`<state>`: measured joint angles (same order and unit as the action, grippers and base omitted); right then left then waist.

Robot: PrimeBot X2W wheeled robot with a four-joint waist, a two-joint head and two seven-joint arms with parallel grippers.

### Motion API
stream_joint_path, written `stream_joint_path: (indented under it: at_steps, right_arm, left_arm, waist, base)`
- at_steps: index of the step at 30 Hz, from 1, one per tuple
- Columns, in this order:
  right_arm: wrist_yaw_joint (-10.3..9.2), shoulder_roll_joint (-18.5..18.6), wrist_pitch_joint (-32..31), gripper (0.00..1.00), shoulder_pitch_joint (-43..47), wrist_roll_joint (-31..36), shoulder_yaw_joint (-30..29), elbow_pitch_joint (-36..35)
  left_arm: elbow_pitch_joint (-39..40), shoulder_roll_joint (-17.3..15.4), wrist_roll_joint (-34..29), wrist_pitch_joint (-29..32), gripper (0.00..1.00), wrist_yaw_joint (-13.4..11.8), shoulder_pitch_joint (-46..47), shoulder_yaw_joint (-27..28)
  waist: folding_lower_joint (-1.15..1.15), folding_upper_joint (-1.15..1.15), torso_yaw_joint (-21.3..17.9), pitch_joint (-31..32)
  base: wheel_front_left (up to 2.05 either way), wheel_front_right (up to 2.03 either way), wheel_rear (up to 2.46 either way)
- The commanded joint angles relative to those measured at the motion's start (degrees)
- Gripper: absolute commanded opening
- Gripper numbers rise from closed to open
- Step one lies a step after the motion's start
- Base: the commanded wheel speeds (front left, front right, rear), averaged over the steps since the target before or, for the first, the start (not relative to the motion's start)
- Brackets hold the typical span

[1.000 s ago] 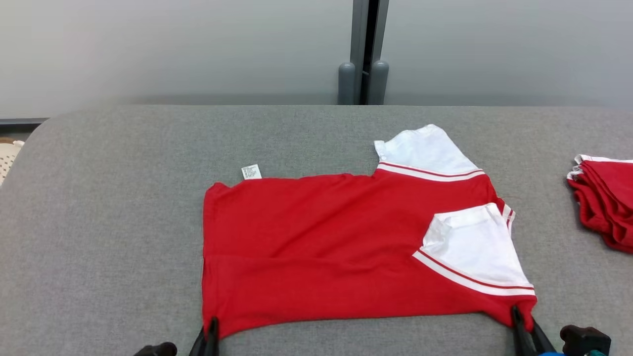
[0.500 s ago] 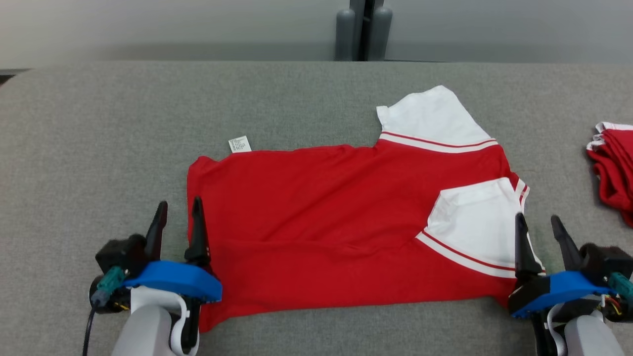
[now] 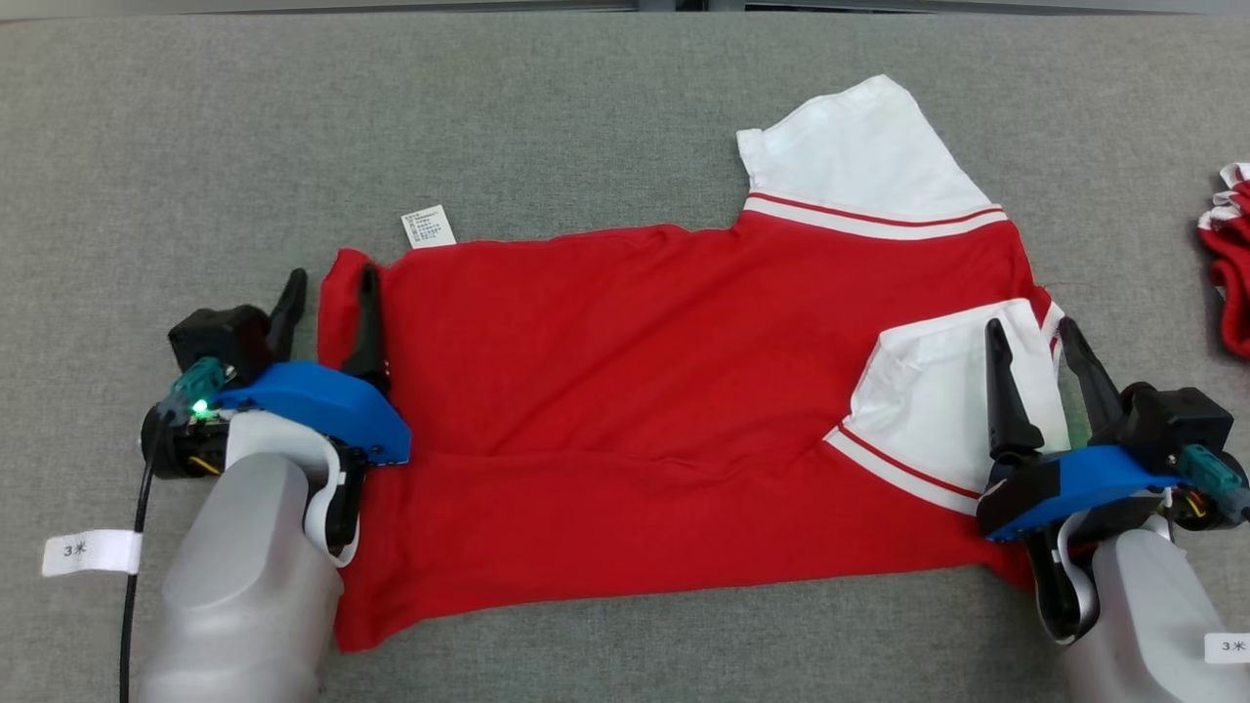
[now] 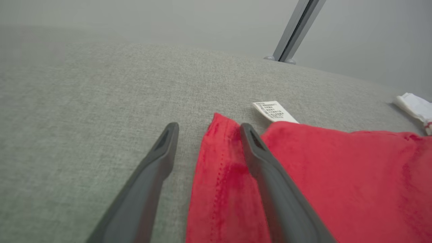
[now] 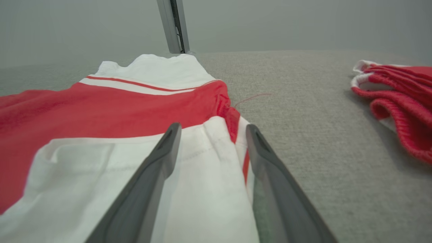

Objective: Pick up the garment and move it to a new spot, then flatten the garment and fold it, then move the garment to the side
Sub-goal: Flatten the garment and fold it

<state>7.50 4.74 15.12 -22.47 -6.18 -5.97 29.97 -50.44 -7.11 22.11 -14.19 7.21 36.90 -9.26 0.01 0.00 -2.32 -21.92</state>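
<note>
Spread and empty, left gripper [image 3: 332, 276] and right gripper [image 3: 1030, 327] flank the shirt [image 3: 635, 391] at hem [image 3: 337, 312] and white sleeve [image 3: 933, 400]; matched pinches at both ends should keep the fold square.

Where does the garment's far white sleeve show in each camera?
Head view: far white sleeve, upper right of centre.
Left wrist view: small, at the right edge.
Right wrist view: upper middle, left of centre.
Shared landmark: the garment's red body.

white cable tag [image 3: 90, 551] reads "3米"; second tag [image 3: 1229, 646] at lower right reads the same; care label [image 3: 428, 227] illegible.
</note>
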Motion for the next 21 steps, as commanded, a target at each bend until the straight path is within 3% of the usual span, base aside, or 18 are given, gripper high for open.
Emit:
stream_joint_path:
  at_steps: [1, 7, 9, 11, 13, 21]
  right_arm:
    - [-0.02, 0.45, 0.00, 1.00, -1.06, -0.15, 0.00, 0.04]
    - [-0.02, 0.68, 0.00, 1.00, -1.44, -0.39, -0.40, 0.07]
    - [-0.01, 0.67, 0.00, 1.00, -1.81, -0.27, -0.37, 0.12]
    - [-0.01, 0.77, 0.00, 1.00, -2.25, -0.21, -0.13, 0.21]
    - [-0.02, 1.12, 0.00, 1.00, -2.81, -0.12, 0.21, 0.42]
    - [-0.01, 4.66, -0.34, 1.00, -10.09, -0.25, 2.37, 4.66]
  left_arm:
    - [-0.60, -0.37, 0.60, 0.02, 1.00, 0.43, 0.88, -0.70]
    - [-4.52, -1.52, 3.74, 0.18, 0.97, 0.26, 2.55, -5.34]
    - [-5.56, -2.04, 4.38, 0.03, 0.77, 0.26, 3.40, -5.92]
    - [-6.57, -2.29, 4.82, -0.12, 0.46, 0.26, 4.32, -6.61]
    - [-7.48, -2.55, 4.95, -0.30, 0.00, 0.26, 5.31, -7.33]
    - [-5.17, -2.65, 5.34, -1.02, 0.00, -0.11, 7.44, -6.10]
  waist:
    - [-0.01, 0.00, -0.05, -0.09]
    - [-0.01, 0.00, -0.29, -0.50]
    - [-0.01, 0.00, -0.28, -0.58]
    - [-0.01, 0.00, -0.24, -0.69]
    - [-0.01, 0.00, -0.16, -0.80]
    - [-0.01, 0.00, 1.31, -1.99]
  base:
    - [0.00, 0.00, 0.00]
    - [0.00, 0.00, 0.00]
    - [0.00, 0.00, 0.00]
    - [0.00, 0.00, 0.00]
    - [0.00, 0.00, 0.00]
    - [0.00, 0.00, 0.00]
